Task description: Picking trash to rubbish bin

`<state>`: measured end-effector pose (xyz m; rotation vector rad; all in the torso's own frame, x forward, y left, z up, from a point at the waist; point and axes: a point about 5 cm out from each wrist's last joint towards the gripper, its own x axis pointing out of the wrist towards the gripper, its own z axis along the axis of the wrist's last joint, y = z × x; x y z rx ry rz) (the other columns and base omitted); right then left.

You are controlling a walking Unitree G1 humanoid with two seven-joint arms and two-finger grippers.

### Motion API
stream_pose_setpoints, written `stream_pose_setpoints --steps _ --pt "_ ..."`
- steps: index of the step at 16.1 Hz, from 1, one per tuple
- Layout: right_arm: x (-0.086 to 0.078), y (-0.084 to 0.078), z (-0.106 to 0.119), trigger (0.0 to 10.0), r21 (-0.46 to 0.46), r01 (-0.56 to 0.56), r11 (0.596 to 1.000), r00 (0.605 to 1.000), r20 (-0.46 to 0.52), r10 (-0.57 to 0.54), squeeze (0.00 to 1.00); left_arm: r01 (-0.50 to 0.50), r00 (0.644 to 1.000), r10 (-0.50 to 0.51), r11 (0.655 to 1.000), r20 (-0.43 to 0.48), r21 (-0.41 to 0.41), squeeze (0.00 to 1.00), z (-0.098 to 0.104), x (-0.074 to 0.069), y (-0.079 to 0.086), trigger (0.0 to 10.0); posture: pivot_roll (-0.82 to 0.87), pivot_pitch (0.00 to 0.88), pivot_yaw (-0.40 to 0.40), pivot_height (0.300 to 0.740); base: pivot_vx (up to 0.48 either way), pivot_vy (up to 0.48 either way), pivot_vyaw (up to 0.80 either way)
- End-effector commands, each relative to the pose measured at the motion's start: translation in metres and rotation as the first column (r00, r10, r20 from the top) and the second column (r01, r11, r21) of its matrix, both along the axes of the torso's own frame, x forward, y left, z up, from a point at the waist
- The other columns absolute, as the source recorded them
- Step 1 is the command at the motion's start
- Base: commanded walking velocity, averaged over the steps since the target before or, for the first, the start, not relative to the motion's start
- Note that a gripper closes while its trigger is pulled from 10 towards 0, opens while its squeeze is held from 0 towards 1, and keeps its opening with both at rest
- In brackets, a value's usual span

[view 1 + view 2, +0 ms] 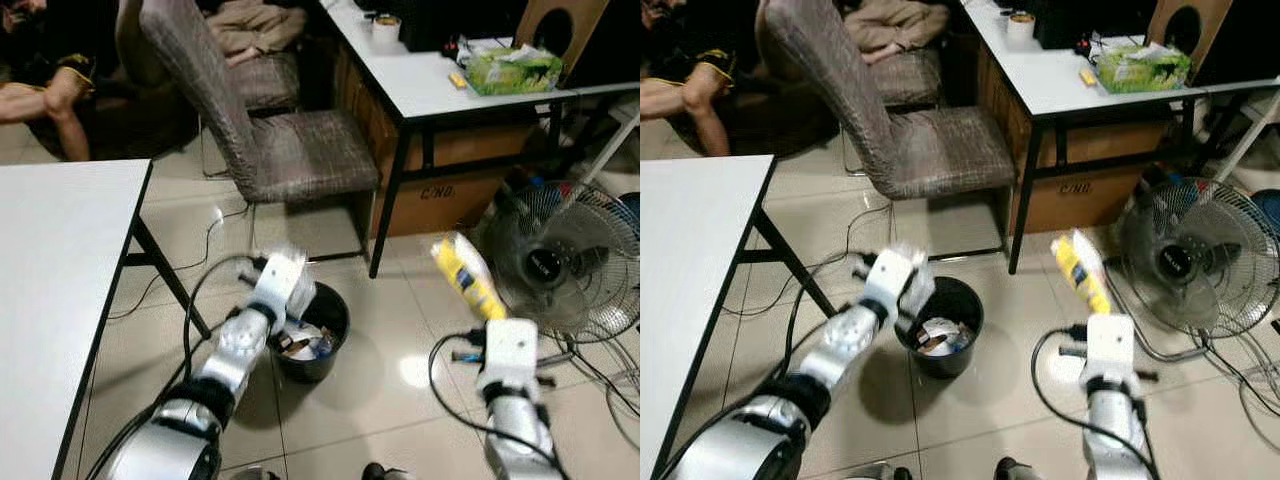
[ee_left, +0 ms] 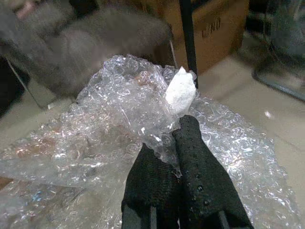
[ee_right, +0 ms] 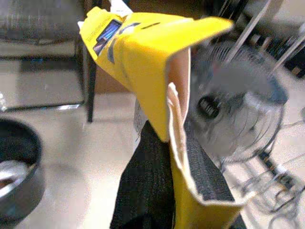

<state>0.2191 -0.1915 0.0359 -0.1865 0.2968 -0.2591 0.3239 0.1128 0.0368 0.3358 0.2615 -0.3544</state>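
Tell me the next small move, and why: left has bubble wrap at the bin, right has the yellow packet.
Probably open the left gripper to drop the bubble wrap. Its fingers are shut on the wrap, and in the eye views it sits at the rim of the black bin, which already holds trash. The right gripper holds the yellow packet off to the side by the fan, so it can wait.

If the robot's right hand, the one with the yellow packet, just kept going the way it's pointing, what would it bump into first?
Probably the standing fan. The right hand, shut on the yellow packet, points forward past it toward the fan's grille, with bare floor between. Depth is hard to judge, so it might slip just beside it.
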Motion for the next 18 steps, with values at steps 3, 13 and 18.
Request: stream_pose_setpoints --steps 3,13,18 --pt "-0.017 0.000 -0.037 10.0 0.092 0.026 0.995 0.992 -0.122 -0.015 0.00 0.028 0.992 -0.018 0.997 -0.124 0.076 0.00 -0.029 -0.021 0.010 10.0 0.06 0.088 0.014 0.740 0.000 0.000 0.00" --pt "-0.054 -0.014 -0.098 10.0 0.161 0.131 0.978 0.937 -0.342 -0.069 0.00 0.092 0.953 -0.014 0.965 -0.303 0.247 0.00 -0.066 -0.055 0.030 10.0 0.05 0.082 0.013 0.740 0.000 0.000 0.00" --pt "-0.050 -0.016 -0.101 10.0 0.175 0.131 0.976 0.944 -0.322 -0.070 0.00 0.123 0.951 -0.037 0.956 -0.308 0.266 0.00 -0.065 -0.054 0.031 10.0 0.04 0.083 0.015 0.740 0.000 0.000 0.00"
